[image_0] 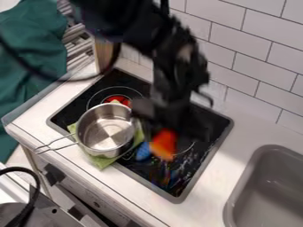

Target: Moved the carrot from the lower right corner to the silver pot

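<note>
My gripper (167, 131) hangs over the right half of the black stove, shut on the orange carrot (163, 145). Blurred, the carrot points down below the gripper, just right of the silver pot. That pot (106, 129) is open and stands on the left part of the stove, its wire handle pointing to the lower left. Its shiny inside shows no object. The carrot's upper end is hidden by the gripper.
A green cloth (100, 161) lies under the pot. A blue object (143, 151) is between pot and carrot, and a red item (116, 99) sits behind the pot. The grey sink (266, 195) is at the lower right, the tiled wall behind.
</note>
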You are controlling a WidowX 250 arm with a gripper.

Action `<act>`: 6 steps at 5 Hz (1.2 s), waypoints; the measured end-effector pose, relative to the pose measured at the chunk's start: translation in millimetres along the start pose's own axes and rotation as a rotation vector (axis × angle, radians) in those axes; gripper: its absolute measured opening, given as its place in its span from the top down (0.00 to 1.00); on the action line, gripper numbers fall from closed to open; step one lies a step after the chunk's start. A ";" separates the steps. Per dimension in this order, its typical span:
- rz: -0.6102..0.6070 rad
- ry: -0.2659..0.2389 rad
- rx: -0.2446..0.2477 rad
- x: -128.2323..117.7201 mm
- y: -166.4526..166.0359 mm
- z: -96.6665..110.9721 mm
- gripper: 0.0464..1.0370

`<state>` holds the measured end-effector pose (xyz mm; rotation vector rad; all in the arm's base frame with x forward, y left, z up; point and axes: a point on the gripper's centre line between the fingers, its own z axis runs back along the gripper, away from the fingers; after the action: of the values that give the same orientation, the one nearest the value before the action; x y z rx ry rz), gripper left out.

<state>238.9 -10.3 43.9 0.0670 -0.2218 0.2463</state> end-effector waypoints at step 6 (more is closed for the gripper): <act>0.220 0.178 0.008 -0.1 101.7 -48.0 0.03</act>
<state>223.6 92.5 1.1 0.0285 -0.0509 0.4704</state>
